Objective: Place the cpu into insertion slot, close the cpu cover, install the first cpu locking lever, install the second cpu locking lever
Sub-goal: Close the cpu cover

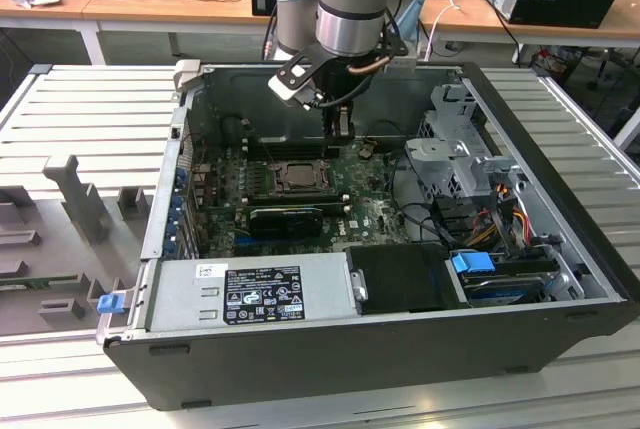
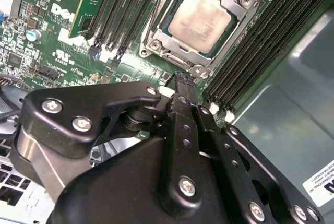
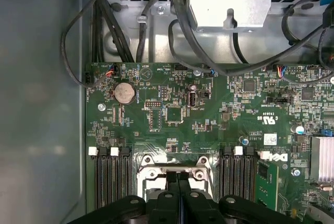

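step: likely latching cover (image 2: 175, 56) | gripper (image 1: 340, 129): hovering just upper right of socket (image 1: 277, 177) at frame centre, fingers (image 2: 180, 125) clenched, grasping nothing | chip (image 2: 201, 19): lying in socket under cover | advising: pressing slowly, keeping off chip

Tabletop (image 1: 90, 109): grey ribbed slats, spans the exterior view. Open computer case (image 1: 380, 349) lies flat on it, centre, open side up. Grey fixture blocks (image 1: 85, 204) sit on the slats at the exterior view's left, near the case.
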Motion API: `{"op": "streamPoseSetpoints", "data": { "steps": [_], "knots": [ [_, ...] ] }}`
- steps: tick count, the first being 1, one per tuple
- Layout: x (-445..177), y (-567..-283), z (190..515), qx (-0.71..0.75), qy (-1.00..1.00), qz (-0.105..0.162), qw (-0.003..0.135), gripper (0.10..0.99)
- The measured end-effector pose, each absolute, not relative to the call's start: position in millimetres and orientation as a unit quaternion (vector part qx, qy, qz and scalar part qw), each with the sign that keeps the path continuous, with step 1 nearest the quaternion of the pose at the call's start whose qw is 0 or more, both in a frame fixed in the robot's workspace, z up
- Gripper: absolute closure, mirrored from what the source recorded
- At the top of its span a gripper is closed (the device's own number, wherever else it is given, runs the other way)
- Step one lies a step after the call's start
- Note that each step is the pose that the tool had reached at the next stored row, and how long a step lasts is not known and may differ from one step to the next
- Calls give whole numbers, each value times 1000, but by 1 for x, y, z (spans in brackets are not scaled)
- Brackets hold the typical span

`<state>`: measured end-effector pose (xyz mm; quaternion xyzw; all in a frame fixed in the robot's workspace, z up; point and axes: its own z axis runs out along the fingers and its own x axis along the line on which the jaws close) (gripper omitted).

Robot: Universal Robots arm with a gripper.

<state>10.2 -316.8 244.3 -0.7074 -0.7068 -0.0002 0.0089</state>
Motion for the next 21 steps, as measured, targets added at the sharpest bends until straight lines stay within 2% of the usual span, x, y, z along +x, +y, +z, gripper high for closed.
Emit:
{"op": "streamPoseSetpoints", "data": {
  "steps": [5,21],
  "knots": [
    [3,-317,233,-706,-708,0,9,980],
    [-38,-317,228,-703,-711,0,9,980]
  ]
}}
